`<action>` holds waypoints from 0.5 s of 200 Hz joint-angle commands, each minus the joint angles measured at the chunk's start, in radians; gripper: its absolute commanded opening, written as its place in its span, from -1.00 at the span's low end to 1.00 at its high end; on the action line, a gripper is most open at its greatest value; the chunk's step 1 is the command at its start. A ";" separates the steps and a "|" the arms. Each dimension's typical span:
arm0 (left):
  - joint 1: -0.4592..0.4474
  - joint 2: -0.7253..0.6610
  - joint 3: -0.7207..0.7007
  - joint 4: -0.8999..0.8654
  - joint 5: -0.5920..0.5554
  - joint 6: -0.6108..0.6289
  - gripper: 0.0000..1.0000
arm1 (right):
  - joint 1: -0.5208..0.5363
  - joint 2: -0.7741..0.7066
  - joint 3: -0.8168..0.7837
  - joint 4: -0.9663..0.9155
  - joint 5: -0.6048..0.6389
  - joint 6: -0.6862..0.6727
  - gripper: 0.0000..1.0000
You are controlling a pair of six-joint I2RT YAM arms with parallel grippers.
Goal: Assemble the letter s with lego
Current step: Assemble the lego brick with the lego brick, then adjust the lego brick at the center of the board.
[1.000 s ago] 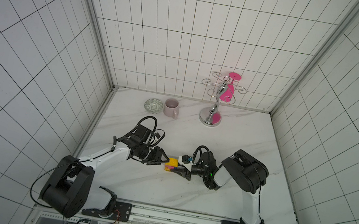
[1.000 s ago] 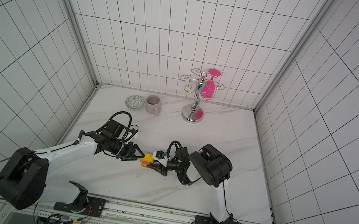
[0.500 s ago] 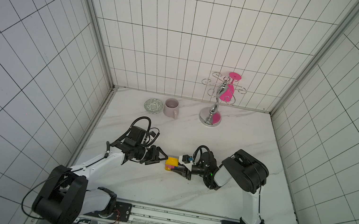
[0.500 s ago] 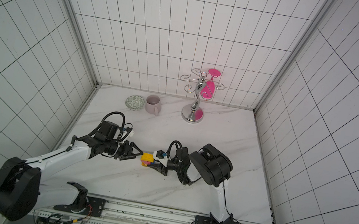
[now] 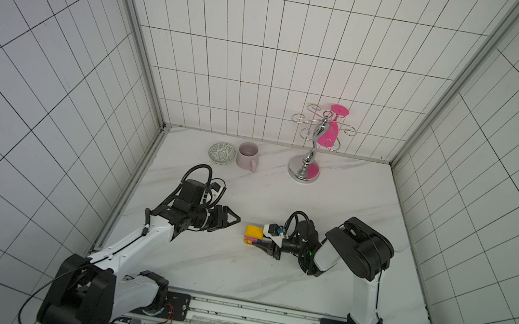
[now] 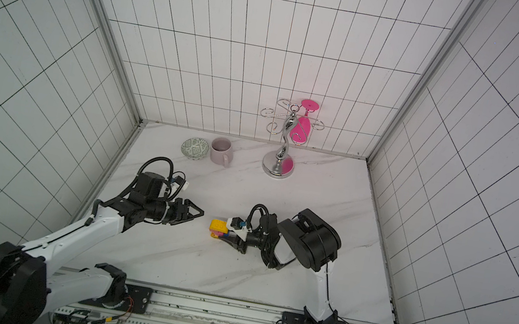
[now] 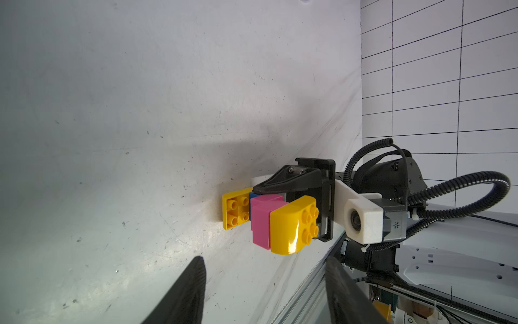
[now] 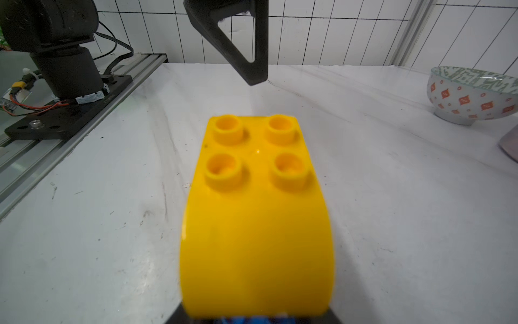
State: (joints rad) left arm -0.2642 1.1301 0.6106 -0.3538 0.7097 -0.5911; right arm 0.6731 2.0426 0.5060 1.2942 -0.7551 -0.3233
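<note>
Letter s (image 5: 253, 233) appears to rest on the worktop (image 5: 331, 218) between the arms, a yellow brick uppermost.

Right claw (image 5: 261, 242) straddles its blue-and-pink middle. Gripping or letting go: cannot tell.

Left claw (image 5: 229, 224) gapes empty, near the cluster but apart from it.

Risk: the stack looks tall and offset, so a finger dragging off it could tip it or pop a joint.

Worktop: white marble, scuffed and probably slick, so a nudge may slide the cluster.

Room: white tiled walls. Bowl (image 5: 222, 153), mug (image 5: 248, 156) and glass stand (image 5: 310, 153) sit at the back, well apart.
</note>
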 commanded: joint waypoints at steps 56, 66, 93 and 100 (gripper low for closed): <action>0.048 -0.003 0.086 -0.020 -0.010 0.029 0.19 | -0.018 -0.141 -0.081 -0.085 0.055 0.015 0.48; 0.055 -0.010 0.097 -0.025 -0.009 0.025 0.19 | -0.020 -0.210 -0.103 -0.100 0.079 0.059 0.52; 0.060 -0.025 0.167 -0.096 -0.024 0.037 0.19 | -0.020 -0.556 -0.040 -0.621 0.189 0.211 0.59; 0.063 -0.027 0.188 -0.119 -0.026 0.038 0.19 | -0.017 -0.641 0.025 -0.857 0.202 0.211 0.61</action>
State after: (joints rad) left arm -0.2100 1.1332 0.7136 -0.4187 0.7021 -0.5678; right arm 0.6609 1.6463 0.4183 0.9905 -0.6453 -0.2195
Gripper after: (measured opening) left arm 0.594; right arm 0.788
